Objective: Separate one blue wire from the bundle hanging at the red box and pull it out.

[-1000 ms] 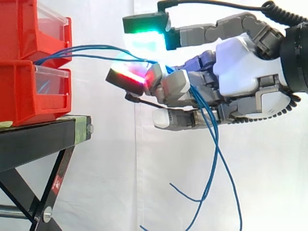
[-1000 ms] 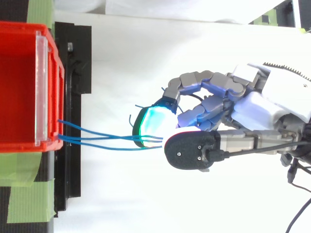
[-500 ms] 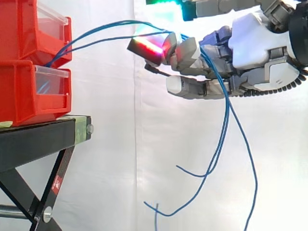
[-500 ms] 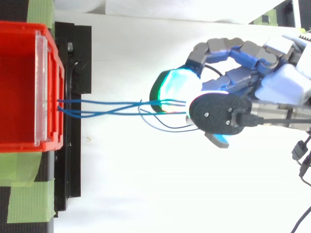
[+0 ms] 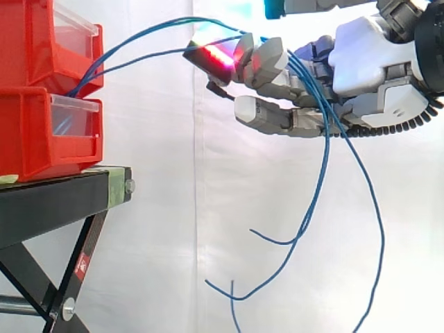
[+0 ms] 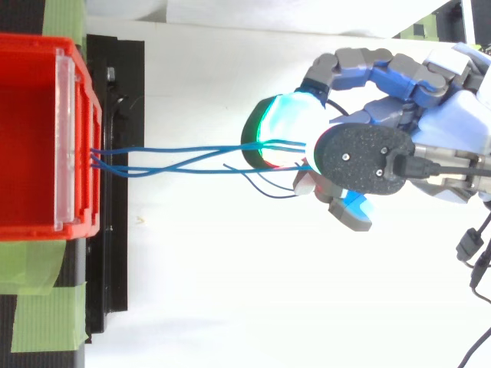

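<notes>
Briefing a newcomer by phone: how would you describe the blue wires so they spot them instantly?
Find the red bins stacked on the black stand. From them the blue wires rise to the robot hand, then dangle below it: the only thin blue strands there.

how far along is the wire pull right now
Done: the hand has its fingers curled round the blue wires, up level with the top of the red box. In hand: the pull, with several wires spanning from box to hand. Left: no single wire looks separated, and every one runs into the box, so none is out.
</notes>
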### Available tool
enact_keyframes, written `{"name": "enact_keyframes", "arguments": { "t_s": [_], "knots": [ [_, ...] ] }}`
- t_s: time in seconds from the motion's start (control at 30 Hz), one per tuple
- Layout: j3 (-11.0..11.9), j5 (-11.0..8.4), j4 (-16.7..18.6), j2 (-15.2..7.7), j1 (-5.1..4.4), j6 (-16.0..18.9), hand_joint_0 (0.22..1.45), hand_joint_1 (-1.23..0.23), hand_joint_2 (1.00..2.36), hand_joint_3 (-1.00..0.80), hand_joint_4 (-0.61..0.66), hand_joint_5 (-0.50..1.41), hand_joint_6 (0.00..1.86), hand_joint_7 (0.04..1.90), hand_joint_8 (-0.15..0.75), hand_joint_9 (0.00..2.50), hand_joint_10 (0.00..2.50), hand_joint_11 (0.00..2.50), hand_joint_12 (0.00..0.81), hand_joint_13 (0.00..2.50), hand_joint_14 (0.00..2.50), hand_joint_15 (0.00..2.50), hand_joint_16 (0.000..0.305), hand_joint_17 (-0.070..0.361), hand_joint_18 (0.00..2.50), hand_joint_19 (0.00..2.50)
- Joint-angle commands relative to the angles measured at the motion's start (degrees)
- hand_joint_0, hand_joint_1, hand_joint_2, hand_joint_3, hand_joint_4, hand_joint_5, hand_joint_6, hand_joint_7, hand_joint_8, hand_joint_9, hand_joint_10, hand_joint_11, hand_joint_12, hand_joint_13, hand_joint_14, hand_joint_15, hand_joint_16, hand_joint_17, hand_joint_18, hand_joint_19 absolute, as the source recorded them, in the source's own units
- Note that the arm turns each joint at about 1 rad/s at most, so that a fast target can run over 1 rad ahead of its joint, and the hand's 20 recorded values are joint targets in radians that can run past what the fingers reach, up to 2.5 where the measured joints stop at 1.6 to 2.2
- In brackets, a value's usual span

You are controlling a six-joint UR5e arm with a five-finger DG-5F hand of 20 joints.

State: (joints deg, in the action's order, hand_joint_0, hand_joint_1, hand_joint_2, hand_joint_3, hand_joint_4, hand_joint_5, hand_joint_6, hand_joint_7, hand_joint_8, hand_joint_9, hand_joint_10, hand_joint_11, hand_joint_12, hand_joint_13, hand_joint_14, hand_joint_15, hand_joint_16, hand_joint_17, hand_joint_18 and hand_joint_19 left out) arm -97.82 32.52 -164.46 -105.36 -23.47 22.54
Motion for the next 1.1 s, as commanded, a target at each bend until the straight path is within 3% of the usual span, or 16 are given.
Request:
{"name": "enact_keyframes", "arguments": {
  "t_s": [0.0,0.27,0.43,0.83,1.07],
  "knots": [
    [0.0,0.0,-0.1,0.0,0.0,-0.1,0.6,-0.67,1.01,-0.09,0.25,-0.21,0.87,1.01,0.345,1.02,0.0,1.62,0.348,1.35,0.01,1.49,0.052,0.118,0.8,0.65],
    [-0.1,0.0,-2.5,0.0,0.0,-6.7,0.6,-0.77,1.02,-0.19,0.22,-0.23,0.87,1.05,0.305,0.96,0.01,1.63,0.307,1.3,0.01,1.51,0.046,0.103,0.74,0.66],
    [0.0,0.09,-3.1,0.0,0.0,-14.3,0.61,-0.8,1.02,-0.25,0.23,-0.23,0.88,1.04,0.304,0.95,0.01,1.64,0.307,1.3,0.01,1.5,0.046,0.103,0.73,0.66],
    [0.0,0.09,-2.5,0.0,-0.09,-16.1,0.59,-0.69,1.02,-0.18,0.22,-0.22,0.88,1.03,0.309,0.98,0.0,1.63,0.31,1.31,0.01,1.51,0.045,0.102,0.74,0.68],
    [0.0,0.09,-2.5,0.0,-0.09,-17.3,0.62,-0.82,1.02,-0.31,0.24,-0.23,0.89,1.04,0.307,0.96,0.0,1.64,0.301,1.3,0.02,1.5,0.045,0.102,0.74,0.65]
  ]
}}
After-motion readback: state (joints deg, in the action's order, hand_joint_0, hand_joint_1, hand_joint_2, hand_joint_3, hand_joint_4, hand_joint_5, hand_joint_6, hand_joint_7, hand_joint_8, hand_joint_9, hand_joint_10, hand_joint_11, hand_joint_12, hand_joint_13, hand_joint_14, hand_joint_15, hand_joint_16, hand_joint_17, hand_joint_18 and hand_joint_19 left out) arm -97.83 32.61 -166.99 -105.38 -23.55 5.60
